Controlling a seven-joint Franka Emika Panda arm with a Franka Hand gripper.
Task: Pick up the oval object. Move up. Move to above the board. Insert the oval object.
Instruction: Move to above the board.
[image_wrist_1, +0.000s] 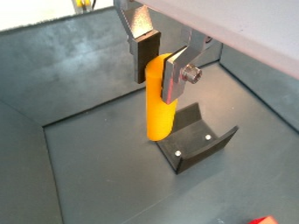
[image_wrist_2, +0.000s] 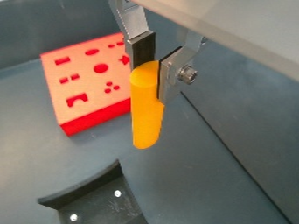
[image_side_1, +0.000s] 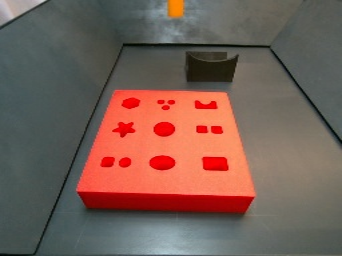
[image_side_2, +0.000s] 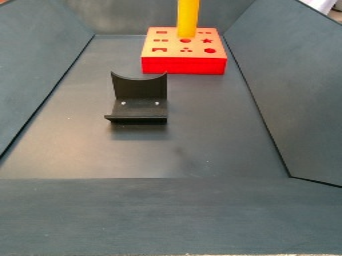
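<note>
Because the oval object (image_wrist_2: 146, 105) must go into a hole from above, it hangs upright in the air, with its rounded lower end free and pointing down. Both wrist views show the gripper (image_wrist_1: 160, 68) closed on the upper part of this orange-yellow peg: one dark pad presses on one side, and the silver finger (image_wrist_2: 177, 70) with a screw presses on the opposite side. Most of the peg length stays below the fingers, which I judge is useful, since the free end has to enter the hole first.

In the wrist views the peg is clearly above the floor and touches nothing under it. In a side view only the lower end of the peg (image_side_1: 177, 8) shows at the upper edge of the picture, so the gripper itself is out of view there.

Under and a little beside the peg stands the fixture (image_wrist_1: 194, 143), dark and empty. The board (image_side_1: 164, 147) lies flat on the grey floor, apart from the fixture, with its cut-out holes open to the top. The peg is not yet over the board, as far as I can judge; in a wrist view the board (image_wrist_2: 91, 80) sits well to one side. So the lift seems done, and the travel to above the board is the step in hand.
</note>
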